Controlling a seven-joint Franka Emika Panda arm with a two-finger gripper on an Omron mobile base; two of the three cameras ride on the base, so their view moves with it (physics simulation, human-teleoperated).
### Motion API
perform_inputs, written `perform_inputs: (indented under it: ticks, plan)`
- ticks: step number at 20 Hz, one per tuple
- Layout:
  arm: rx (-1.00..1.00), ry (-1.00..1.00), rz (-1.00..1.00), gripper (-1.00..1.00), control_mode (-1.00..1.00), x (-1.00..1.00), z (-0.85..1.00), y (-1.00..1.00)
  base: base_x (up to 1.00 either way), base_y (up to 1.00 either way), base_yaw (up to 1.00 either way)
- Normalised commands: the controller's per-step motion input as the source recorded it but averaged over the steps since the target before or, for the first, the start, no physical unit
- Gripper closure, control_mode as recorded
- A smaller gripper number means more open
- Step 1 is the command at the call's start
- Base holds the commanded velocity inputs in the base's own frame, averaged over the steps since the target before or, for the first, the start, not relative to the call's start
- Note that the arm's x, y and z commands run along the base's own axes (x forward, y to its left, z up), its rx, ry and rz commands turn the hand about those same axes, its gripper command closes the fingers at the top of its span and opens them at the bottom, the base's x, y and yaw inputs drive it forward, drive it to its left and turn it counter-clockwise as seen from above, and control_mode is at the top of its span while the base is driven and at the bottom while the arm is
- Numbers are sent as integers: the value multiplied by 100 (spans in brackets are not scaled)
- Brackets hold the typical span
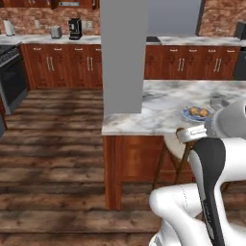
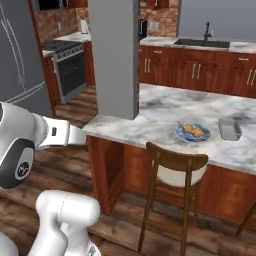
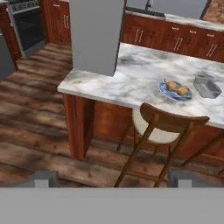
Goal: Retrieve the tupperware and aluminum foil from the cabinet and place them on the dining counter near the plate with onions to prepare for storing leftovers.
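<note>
Hand view shows me the gripper (image 3: 113, 178) spread wide and holding nothing, its two dark fingertips low in the frame above one brown wooden stool with a cream seat (image 3: 162, 127). Beyond the stool, on the long white-and-grey marble dining counter (image 3: 131, 78), I count one blue plate with two onions (image 3: 176, 89) and, just beside it, one small shallow grey translucent tupperware tub (image 3: 207, 87). Farther back stands one square grey pillar (image 3: 96, 35).

Grey translucent tupperware (image 3: 207, 87) upright on the marble dining counter (image 3: 131, 83), just beside the onion plate (image 3: 175, 90).
</note>
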Motion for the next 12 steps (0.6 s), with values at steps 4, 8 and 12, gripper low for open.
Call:
perform_inputs:
  ticks: [4, 8, 12]
  plan:
    - [0, 0, 0, -100, 100, 0, 0, 0, 26, 100, 28]
    - [0, 0, 0, -100, 100, 0, 0, 0, 59, 100, 17]
    - [0, 0, 0, -100, 100, 0, 0, 0, 89, 100, 11]
